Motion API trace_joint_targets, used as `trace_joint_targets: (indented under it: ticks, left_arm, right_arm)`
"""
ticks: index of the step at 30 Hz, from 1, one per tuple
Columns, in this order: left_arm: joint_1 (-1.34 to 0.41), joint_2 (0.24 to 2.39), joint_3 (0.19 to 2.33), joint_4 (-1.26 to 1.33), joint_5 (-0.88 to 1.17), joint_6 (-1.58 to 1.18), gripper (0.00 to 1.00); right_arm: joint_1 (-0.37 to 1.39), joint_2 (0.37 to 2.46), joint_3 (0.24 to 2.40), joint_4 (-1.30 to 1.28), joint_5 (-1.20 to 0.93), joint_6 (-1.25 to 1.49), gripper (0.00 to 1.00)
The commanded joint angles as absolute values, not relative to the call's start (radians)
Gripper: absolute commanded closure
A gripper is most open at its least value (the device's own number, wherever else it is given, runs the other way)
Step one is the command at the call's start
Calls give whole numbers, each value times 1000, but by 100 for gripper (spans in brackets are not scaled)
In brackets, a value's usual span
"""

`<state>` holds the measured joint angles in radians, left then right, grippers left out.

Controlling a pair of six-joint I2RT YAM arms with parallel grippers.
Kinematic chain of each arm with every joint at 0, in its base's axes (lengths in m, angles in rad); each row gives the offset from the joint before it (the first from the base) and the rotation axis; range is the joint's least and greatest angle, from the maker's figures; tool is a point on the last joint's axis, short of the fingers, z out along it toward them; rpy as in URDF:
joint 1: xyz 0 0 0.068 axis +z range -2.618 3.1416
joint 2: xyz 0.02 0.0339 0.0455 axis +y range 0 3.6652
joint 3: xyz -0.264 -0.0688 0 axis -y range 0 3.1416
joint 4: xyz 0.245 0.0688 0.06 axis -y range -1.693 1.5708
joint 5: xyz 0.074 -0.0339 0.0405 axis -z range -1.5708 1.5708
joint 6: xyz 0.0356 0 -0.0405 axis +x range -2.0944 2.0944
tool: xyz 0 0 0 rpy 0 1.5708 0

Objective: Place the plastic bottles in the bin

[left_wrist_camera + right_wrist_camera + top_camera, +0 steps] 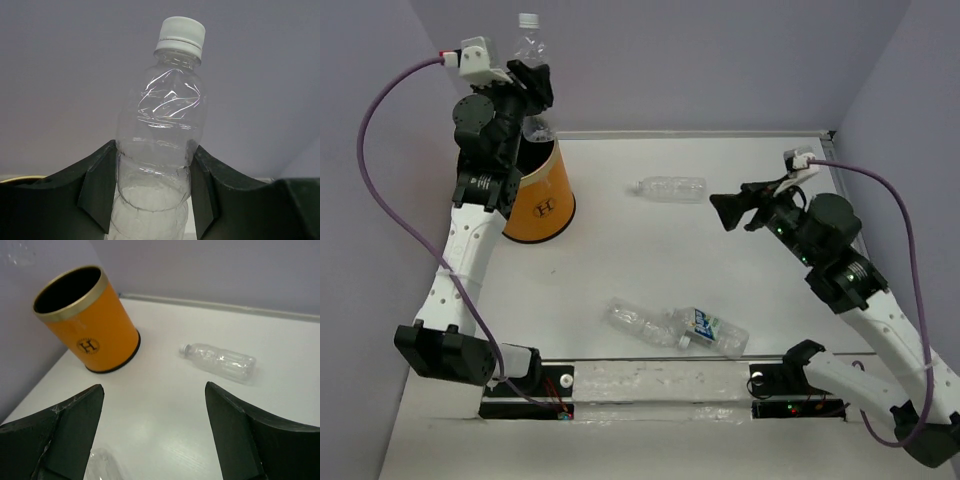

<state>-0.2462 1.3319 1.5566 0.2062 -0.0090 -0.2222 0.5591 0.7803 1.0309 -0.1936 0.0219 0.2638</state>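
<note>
The left gripper (154,157) is clamping an upright white-capped bottle (162,115) by its lower body, holding it in the air above the bin (542,195) at the table's (720,270) far left. The right gripper (155,390) is hovering with jaws spread and nothing between them, facing a second bottle (222,360) lying mid-table. A labelled bottle (712,328) is lying near the front edge.

- held bottle (160,125), above the bin (545,195): base cut off by lower edge of left wrist view
- left gripper (154,170): fingers (97,187) pressing the held bottle
- bin mouth: mostly hidden behind left arm (485,170) in top view
- another bottle (102,465), well in front of bin: cut off at bottom of right wrist view, blurred
- labelled bottle (705,328), front-right of bin: print too small to read
</note>
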Motion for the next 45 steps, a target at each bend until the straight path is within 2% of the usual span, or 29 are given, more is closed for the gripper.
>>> trace_joint_targets:
  ticks: [1,7,11,16,19,20,23,29,31,35,43,45]
  left_arm:
    - [-77,1348,1459,316,-77,-336,67]
    - [66,1391,1341,434,-124,-394,67]
    - [72,1399,1254,494,-153,-362,67]
    - [72,1385,1181,541,-242,-318,58]
    - [72,1367,1131,561,-281,-322,31]
    - [72,1356,1112,561,-285,-328,17]
    - [72,1315,1089,563,-287,-348,1]
    - [69,1189,1069,558,-256,-396,1]
    - [61,1155,1057,539,-238,-441,1]
    - [15,1050,979,509,-180,-506,1]
    - [-207,933,858,370,-120,-520,1]
    - [-238,898,853,302,-80,-506,1]
  right_arm:
    - [563,917,1029,-91,-138,219,13]
    - [563,1167,1100,-94,-195,51,12]
    - [563,1351,1187,-104,-161,-136,9]
    - [563,1601,1389,-199,-161,-333,0]
    - [554,1777,1567,-294,-129,-440,0]
    - [554,1817,1613,-317,-126,-487,0]
    - [545,1962,1785,-399,-149,-573,0]
    - [535,2245,2151,-636,-167,-690,0]
    - [535,2304,2212,-663,-129,-718,0]
    - [514,2378,2269,-678,-144,-759,0]
    - [505,2465,2312,-726,-181,-759,1]
    - [505,2487,2318,-723,-176,-758,3]
